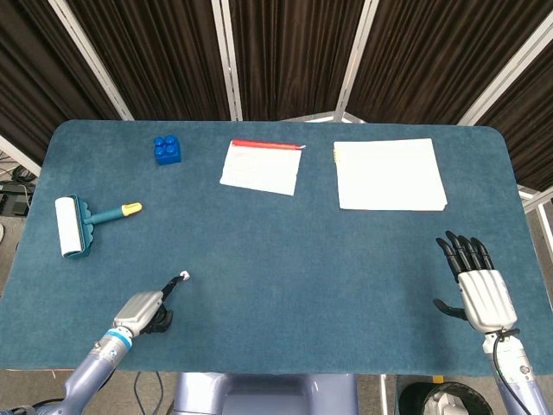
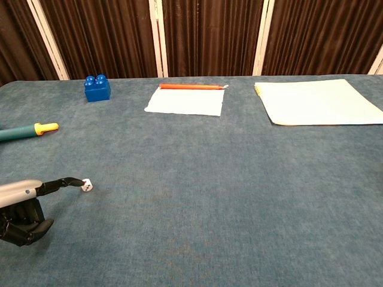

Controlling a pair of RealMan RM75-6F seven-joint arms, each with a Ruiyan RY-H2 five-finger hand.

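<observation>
Die [image 2: 87,185], lower left of the chest view, sits at the tip of the left hand [image 2: 24,206]'s one outstretched finger, other fingers curled in, holding nothing.

The table [image 1: 363,259] is covered in a matt, slightly napped blue-green cloth. The die [image 2: 87,185] looks to be of smooth white plastic. The left hand [image 1: 143,309] is cased in satin silver metal or plastic, its fingers [image 2: 57,183] in matt black plastic, as are those of the right hand [image 1: 479,290]. The building block [image 1: 167,149] is of glossy blue plastic. The two sheets [image 1: 390,174] are of matt paper. The lint roller [image 1: 82,222] has a smooth plastic handle.
</observation>
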